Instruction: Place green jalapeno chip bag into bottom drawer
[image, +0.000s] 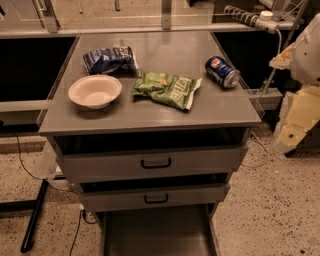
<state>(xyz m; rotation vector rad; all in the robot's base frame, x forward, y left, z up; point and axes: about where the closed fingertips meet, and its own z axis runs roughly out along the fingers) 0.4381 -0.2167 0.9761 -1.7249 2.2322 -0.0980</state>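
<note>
Your green jalapeno chip bag lies flat on the cabinet top, between bowl and can. The bottom drawer stands open below. Your gripper hangs off right, well apart; it is open.

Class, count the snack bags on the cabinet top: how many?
2: the blue-and-white snack bag at back left, behind the bowl; the green jalapeno chip bag in the middle. The gripper is at the right edge, off the cabinet.

cabinet top | bowl, green chip bag, blue bag, can (tipped)
</note>
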